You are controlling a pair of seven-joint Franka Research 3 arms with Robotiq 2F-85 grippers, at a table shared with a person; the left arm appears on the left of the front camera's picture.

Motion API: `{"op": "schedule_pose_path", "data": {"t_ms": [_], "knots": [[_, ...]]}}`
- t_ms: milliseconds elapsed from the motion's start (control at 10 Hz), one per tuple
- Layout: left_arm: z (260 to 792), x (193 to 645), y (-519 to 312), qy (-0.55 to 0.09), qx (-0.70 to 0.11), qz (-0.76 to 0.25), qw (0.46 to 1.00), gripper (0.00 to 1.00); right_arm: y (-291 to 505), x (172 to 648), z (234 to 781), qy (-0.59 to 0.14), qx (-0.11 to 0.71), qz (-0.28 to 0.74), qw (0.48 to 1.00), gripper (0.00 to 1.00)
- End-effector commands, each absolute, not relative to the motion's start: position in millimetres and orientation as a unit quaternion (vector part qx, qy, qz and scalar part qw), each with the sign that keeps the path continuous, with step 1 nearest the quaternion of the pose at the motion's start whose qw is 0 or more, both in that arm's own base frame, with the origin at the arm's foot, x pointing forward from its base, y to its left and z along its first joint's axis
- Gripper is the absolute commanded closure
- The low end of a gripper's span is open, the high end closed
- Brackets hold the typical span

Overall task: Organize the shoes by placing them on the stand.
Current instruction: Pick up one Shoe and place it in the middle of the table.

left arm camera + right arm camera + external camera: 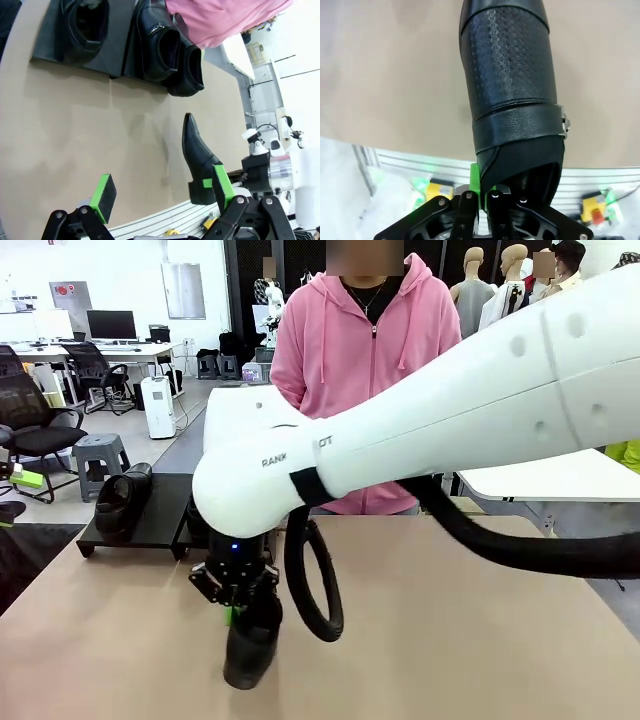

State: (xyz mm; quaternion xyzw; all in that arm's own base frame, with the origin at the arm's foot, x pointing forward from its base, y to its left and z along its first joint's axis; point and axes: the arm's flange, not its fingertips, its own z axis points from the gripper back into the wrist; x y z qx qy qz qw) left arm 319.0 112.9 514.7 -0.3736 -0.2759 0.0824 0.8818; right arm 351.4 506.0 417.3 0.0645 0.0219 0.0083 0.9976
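The right end effector (238, 612) is pressed together on the heel rim of a black shoe (251, 645), one green pad inside the opening and the other outside, which looks a sensible hold: the collar is the only thin edge on a shoe that narrow fingers can pinch. From the right wrist view the shoe (512, 100) runs straight away from the fingers, its long axis in line with them, toe at the far end and strap with buckle across the instep. It is held about level over the tabletop (450, 640), sole downward (whether the sole touches the surface I cannot tell). The stand (150, 515) sits beyond and to the left of this end effector, near the person in pink, already carrying a shoe (122, 502); the left wrist view shows three shoes on it. The left end effector (162, 192) has its fingers spread wide around nothing, apparently keeping clear. I judge the held shoe is already about level.
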Motion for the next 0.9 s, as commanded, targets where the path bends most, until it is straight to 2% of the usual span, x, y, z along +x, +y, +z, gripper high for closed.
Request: {"op": "schedule_pose_path", "data": {"t_ms": [0,400,500,600,800], "knots": [[514,318,113,-0.276,-0.376,0.085,0.881,0.00,519,357,413,-0.024,0.049,-0.045,0.998,1.00],[514,318,113,-0.276,-0.376,0.085,0.881,0.00,520,367,391,-0.005,0.019,-0.016,1.000,1.00],[514,318,113,-0.276,-0.376,0.085,0.881,0.00,517,368,389,-0.003,0.012,-0.019,1.000,0.41],[514,318,113,-0.276,-0.376,0.085,0.881,0.00,513,368,388,-0.002,0.011,-0.016,1.000,0.00],[514,318,113,-0.276,-0.376,0.085,0.881,0.00,500,361,397,0.000,0.028,0.002,1.000,0.00]]}}
